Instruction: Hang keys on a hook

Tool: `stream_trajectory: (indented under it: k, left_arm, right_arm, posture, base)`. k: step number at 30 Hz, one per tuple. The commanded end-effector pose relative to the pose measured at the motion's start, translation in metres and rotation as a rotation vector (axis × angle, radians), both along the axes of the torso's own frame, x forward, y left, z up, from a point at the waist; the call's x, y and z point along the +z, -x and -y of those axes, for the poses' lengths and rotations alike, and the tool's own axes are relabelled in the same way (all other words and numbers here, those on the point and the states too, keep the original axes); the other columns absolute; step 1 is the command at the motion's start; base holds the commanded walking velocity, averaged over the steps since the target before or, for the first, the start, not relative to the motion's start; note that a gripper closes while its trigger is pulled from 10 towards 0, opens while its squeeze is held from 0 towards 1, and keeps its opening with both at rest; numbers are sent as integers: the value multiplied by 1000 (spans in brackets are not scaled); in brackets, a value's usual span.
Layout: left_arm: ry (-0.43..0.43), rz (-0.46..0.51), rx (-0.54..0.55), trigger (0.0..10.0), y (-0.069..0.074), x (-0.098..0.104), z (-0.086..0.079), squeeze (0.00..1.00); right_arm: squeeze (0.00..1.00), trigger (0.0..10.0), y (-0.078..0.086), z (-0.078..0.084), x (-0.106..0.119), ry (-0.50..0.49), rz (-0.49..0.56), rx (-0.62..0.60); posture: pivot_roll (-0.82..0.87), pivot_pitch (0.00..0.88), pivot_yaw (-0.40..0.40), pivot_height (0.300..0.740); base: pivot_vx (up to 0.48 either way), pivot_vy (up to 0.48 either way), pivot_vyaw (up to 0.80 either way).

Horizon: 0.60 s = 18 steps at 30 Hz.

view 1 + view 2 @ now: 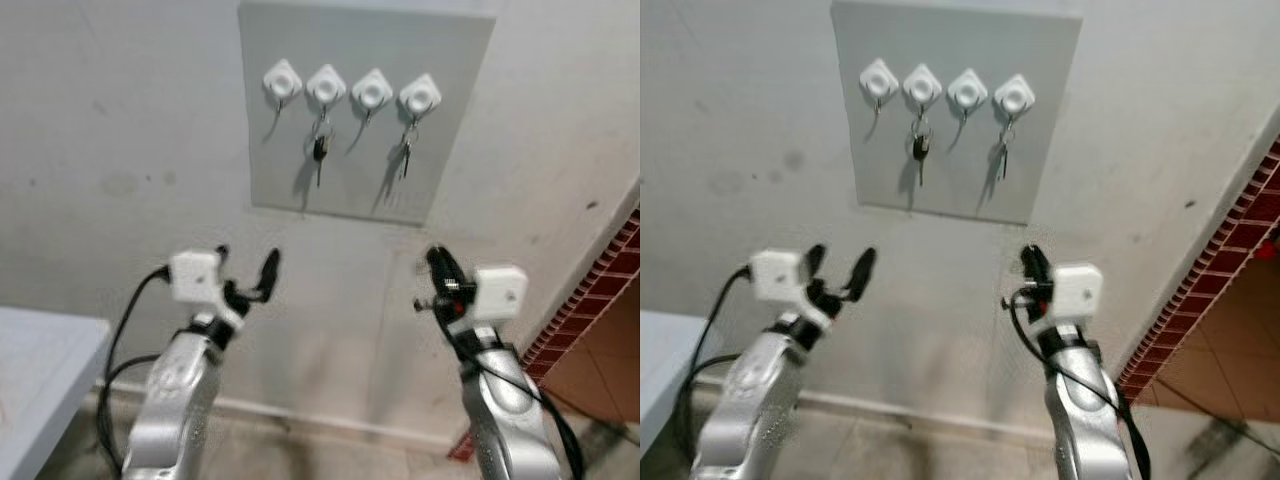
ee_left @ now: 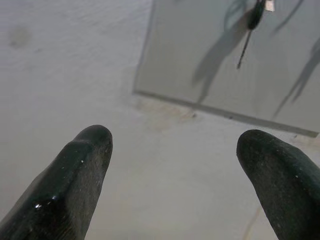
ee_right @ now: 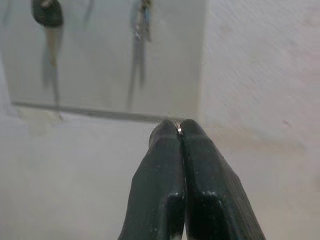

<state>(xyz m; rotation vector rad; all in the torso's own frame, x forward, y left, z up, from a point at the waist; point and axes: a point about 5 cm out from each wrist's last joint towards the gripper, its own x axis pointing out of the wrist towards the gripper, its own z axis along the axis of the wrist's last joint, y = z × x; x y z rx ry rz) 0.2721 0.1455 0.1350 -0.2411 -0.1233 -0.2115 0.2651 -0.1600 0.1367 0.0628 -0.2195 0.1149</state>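
Grey and flat against the wall, the hook board (image 1: 365, 110) carries four white diamond-shaped hooks in a row; a black-headed key (image 1: 320, 152) hangs from the second hook (image 1: 325, 87) from the left and a small bunch of keys (image 1: 407, 150) from the fourth hook (image 1: 420, 97), while the first hook (image 1: 282, 80) and third hook (image 1: 371, 91) look bare. In the right wrist view a sliver of bright metal (image 3: 178, 131) shows at the very tip of the closed fingers (image 3: 160, 170), which I take to be a key ring pinched there, though too little of it shows to be sure. Such a ring would be light, stiff and slippery, so the thin hoop is the place to pinch, leaving its open loop free to drop over a hook. The right gripper (image 1: 437, 262) is raised below the board's lower right corner, fingers pressed together and pointing up toward the keys, well short of the hooks. The left gripper (image 1: 248, 272) is held up at a similar height below the board's left side, its fingers spread wide with nothing between them. A pale worktop (image 1: 40, 370) edges in at the lower left.
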Motion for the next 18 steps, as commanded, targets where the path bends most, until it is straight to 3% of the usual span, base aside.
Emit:
stream_trajectory:
  k: [1, 10, 18]
  left_arm:
    - [10, 7, 0, 10000, 2, 3, 0, 0]
    - [30, -67, 6, 10000, 7, -14, -4, 0]
    - [32, -51, -17, 10000, 5, -12, 3, 0]
  right_arm:
    - [0, 10000, 1, 2, 12, -3, 42, -14]
    - [0, 10000, 9, 5, -4, 17, -30, -20]
    - [0, 10000, 6, 2, -1, 15, -26, -16]
  posture:
    - [21, 0, -46, 740]
    - [34, 0, -46, 740]
    - [29, 0, -44, 740]
  base:
    - [0, 0, 0]
    - [0, 0, 0]
    - [0, 0, 0]
